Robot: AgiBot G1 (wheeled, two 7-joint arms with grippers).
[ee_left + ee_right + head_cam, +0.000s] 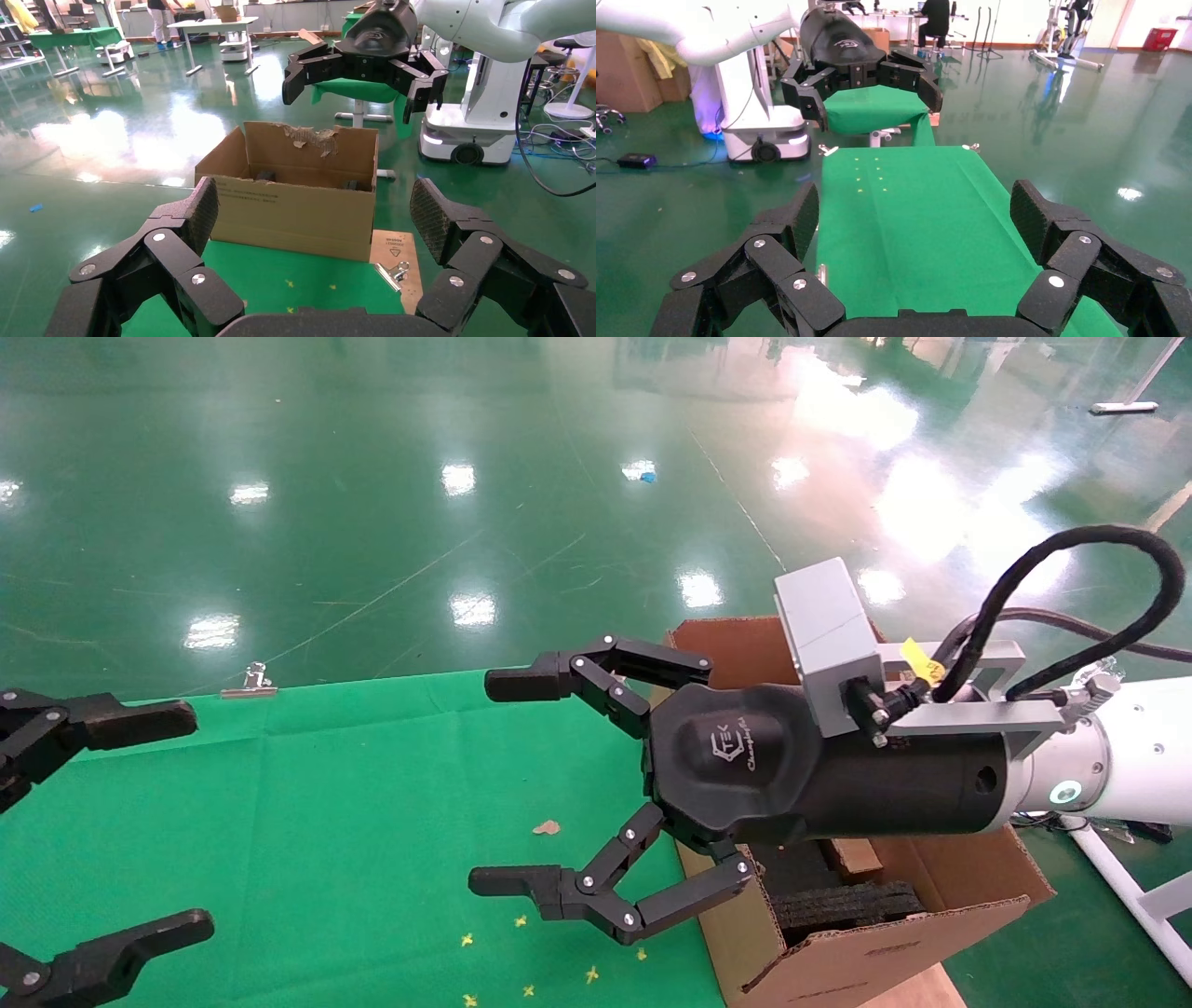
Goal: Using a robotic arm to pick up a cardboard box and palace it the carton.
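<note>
My right gripper [495, 782] is open and empty. It hangs above the green cloth just left of the carton [875, 952], on the white robotic arm [1117, 775]. The carton is large, brown and open-topped, with black foam [838, 905] inside and a torn inner wall [313, 137]. A small brown cardboard piece [852, 857] shows inside it under my wrist; I cannot tell whether it is the cardboard box. My left gripper [186, 822] is open and empty at the table's left edge. The left wrist view shows the carton [281, 217] with the right gripper [358, 91] above it.
A green cloth [326, 822] covers the table, with small yellow marks [521, 943] and a brown scrap [547, 827] on it. A metal clip [250, 682] sits at the far edge, another [393, 270] by a wooden board [393, 246]. Shiny green floor lies around.
</note>
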